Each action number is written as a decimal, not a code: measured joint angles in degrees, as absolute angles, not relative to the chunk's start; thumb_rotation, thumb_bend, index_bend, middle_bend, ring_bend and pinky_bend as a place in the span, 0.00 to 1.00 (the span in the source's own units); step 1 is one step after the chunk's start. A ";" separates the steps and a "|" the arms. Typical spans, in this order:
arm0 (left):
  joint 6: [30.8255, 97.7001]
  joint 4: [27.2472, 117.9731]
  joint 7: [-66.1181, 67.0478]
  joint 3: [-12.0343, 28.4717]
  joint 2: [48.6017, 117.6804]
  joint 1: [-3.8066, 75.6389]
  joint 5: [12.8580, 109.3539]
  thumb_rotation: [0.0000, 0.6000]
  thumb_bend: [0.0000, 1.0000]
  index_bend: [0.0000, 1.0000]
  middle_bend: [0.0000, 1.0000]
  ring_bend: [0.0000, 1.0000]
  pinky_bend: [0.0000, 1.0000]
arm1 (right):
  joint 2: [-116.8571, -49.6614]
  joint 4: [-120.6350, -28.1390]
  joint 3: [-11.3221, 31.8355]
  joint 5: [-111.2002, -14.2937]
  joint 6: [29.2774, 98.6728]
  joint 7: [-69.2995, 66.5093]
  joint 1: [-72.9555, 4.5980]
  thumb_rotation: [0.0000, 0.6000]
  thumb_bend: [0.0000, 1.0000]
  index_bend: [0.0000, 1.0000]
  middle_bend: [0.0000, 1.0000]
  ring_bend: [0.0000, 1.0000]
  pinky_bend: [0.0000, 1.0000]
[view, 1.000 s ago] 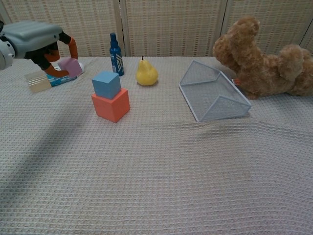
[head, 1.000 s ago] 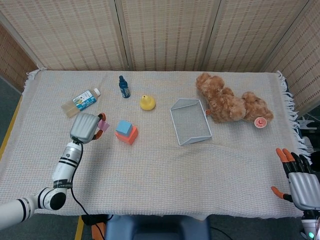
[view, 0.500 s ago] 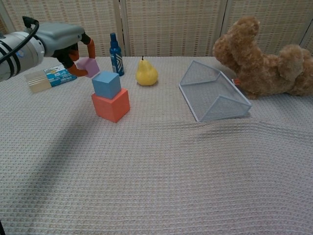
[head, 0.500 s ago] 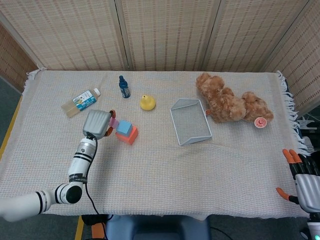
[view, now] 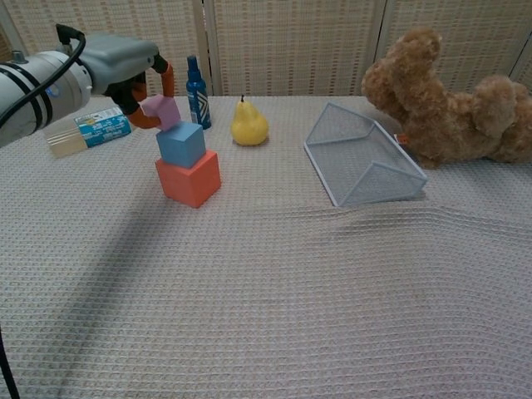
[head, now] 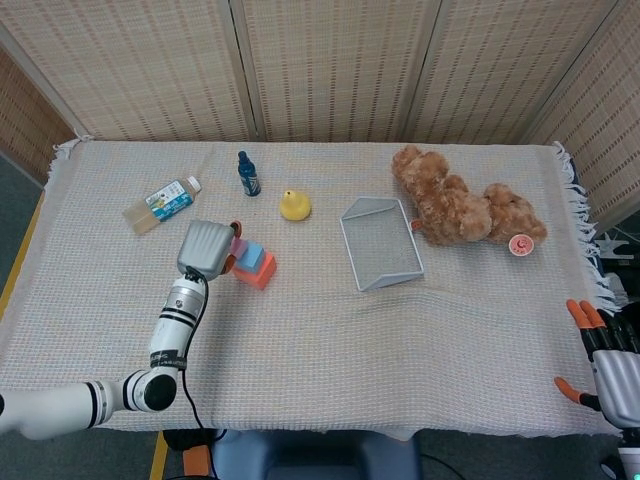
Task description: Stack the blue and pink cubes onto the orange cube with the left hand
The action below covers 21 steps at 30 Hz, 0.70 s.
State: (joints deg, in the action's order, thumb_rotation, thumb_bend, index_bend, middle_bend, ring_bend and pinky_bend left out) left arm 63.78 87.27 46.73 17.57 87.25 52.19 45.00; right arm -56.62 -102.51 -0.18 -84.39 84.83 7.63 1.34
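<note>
A blue cube sits on top of an orange cube left of the table's middle. My left hand pinches a small pink cube between its orange-tipped fingers, just above the blue cube's left top edge. In the head view the pink cube is mostly hidden by the hand. My right hand hangs off the table's front right corner with its fingers apart and nothing in it.
A lying drink bottle and an upright blue bottle stand behind the stack. A yellow pear, a tipped wire basket and a brown teddy bear lie to the right.
My left hand has carried the pink cube rightward, from beside the lying bottle to just over the blue cube. The right hand has kept about the same height at the table's corner.
</note>
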 measured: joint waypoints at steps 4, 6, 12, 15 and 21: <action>64.42 87.57 48.21 17.34 88.15 53.34 43.94 1.00 0.35 0.50 1.00 1.00 1.00 | -56.43 -102.55 -0.36 -84.72 84.80 7.42 1.41 1.00 0.07 0.00 0.00 0.00 0.00; 64.64 87.60 48.70 17.19 88.54 53.79 43.53 1.00 0.35 0.50 1.00 1.00 1.00 | -56.35 -102.55 -0.40 -84.81 84.82 7.33 1.45 1.00 0.07 0.00 0.00 0.00 0.00; 65.46 87.91 49.54 16.87 88.95 54.66 42.92 1.00 0.35 0.50 1.00 1.00 1.00 | -56.16 -102.47 -0.51 -85.05 85.03 7.03 1.65 1.00 0.07 0.00 0.00 0.00 0.00; 65.76 88.28 49.53 16.66 88.96 54.82 42.85 1.00 0.35 0.50 1.00 1.00 1.00 | -56.13 -102.54 -0.49 -84.98 84.99 7.07 1.67 1.00 0.07 0.00 0.00 0.00 0.00; 65.88 87.75 50.23 16.08 89.06 55.17 41.94 1.00 0.35 0.48 1.00 1.00 1.00 | -55.98 -102.62 -0.57 -85.41 85.42 6.87 1.89 1.00 0.07 0.00 0.00 0.00 0.00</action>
State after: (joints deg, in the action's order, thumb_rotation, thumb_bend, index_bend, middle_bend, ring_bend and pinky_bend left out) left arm 65.88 87.75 50.23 16.08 89.06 55.17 41.94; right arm -55.98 -102.62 -0.57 -85.41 85.42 6.87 1.89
